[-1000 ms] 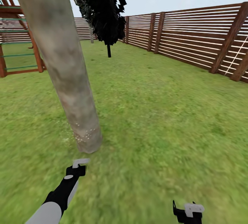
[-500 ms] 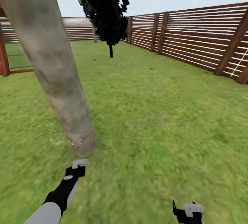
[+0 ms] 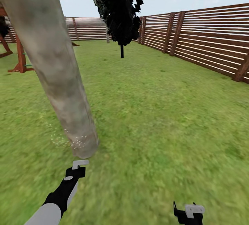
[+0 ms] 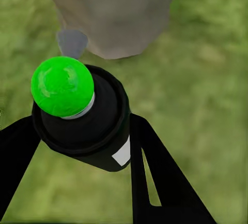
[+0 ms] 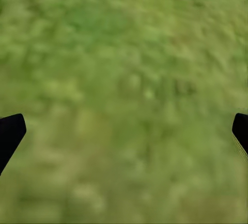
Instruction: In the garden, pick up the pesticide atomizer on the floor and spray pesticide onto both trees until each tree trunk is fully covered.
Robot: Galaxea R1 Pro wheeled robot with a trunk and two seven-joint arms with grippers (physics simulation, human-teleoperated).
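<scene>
The pesticide atomizer, dark with a green dot on top and a blank white label, is clamped in the left gripper near the base of the tree trunk, where white pesticide specks are seen. The right gripper is spread wide, empty, over grass. A slatted wooden fence bounds the garden.

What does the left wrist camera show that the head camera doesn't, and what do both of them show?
Left wrist alone: the pesticide atomizer, dark with a green dome on top and a white label, clamped between the left gripper's black fingers. Head alone: the slatted wooden fence, a dark columnar tree, sky, the right gripper, and white pesticide specks low on the trunk. Both: the base of the grey-brown tree trunk and the grass lawn.
</scene>
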